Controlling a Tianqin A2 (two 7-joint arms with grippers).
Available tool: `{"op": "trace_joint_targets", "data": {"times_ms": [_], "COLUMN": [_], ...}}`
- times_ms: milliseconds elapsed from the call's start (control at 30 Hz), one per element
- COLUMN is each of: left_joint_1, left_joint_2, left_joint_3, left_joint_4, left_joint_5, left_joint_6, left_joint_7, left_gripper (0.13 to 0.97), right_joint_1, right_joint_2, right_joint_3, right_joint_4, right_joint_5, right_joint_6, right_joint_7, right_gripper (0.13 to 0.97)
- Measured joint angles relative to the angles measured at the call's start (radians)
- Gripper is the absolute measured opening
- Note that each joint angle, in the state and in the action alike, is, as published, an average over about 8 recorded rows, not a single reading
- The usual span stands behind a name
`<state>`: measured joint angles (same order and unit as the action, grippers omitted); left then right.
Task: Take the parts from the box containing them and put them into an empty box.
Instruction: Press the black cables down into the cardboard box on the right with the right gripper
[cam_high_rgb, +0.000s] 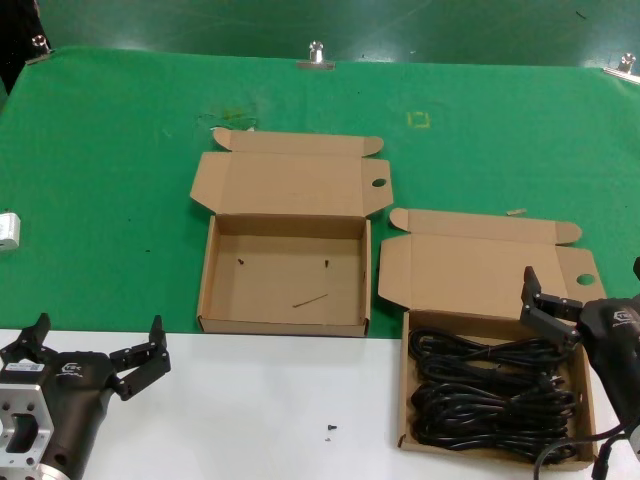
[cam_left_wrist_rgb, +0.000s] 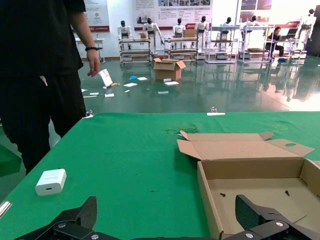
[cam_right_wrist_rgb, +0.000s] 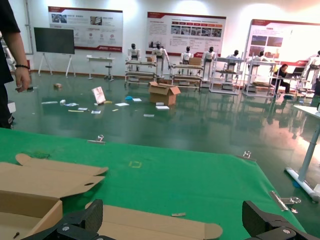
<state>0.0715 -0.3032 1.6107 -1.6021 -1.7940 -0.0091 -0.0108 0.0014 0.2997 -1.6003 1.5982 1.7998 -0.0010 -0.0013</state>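
Green cloth is seen to cover most of the table (cam_high_rgb: 110, 200), clipped along its far edge, with a bare white strip at the near edge. A glossy green floor, shelving and wall posters are observed beyond in the wrist views. A white adapter (cam_left_wrist_rgb: 51, 181) is noted on the cloth at the left.

The empty box (cam_high_rgb: 284, 272) is placed centrally, lid folded back, its base marked by two dark specks and a sliver. The box of cables (cam_high_rgb: 490, 300) is set just to its right and nearer the robot. The black cables (cam_high_rgb: 492, 390) are laid inside as long flat bundles, their long axes running left to right across the box.

The left claw (cam_high_rgb: 95, 350) is held released over the white strip. The right claw (cam_high_rgb: 548, 300) is held released above the cable box's far edge.
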Motion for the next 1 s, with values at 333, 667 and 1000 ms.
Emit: {"op": "trace_joint_targets", "data": {"times_ms": [333,667,1000], "left_joint_1": [0.0,0.0,0.0], "left_joint_2": [0.0,0.0,0.0], "left_joint_3": [0.0,0.0,0.0], "left_joint_4": [0.0,0.0,0.0], "left_joint_5": [0.0,0.0,0.0], "left_joint_6": [0.0,0.0,0.0], "left_joint_7": [0.0,0.0,0.0], "left_gripper": [0.966,0.961,0.917], "right_joint_1": [0.0,0.0,0.0], "right_joint_2": [0.0,0.0,0.0], "right_joint_3": [0.0,0.0,0.0], "right_joint_4": [0.0,0.0,0.0], "right_joint_5": [0.0,0.0,0.0], "right_joint_6": [0.0,0.0,0.0], "right_joint_7": [0.0,0.0,0.0], "right_gripper": [0.966,0.966,0.966]}}
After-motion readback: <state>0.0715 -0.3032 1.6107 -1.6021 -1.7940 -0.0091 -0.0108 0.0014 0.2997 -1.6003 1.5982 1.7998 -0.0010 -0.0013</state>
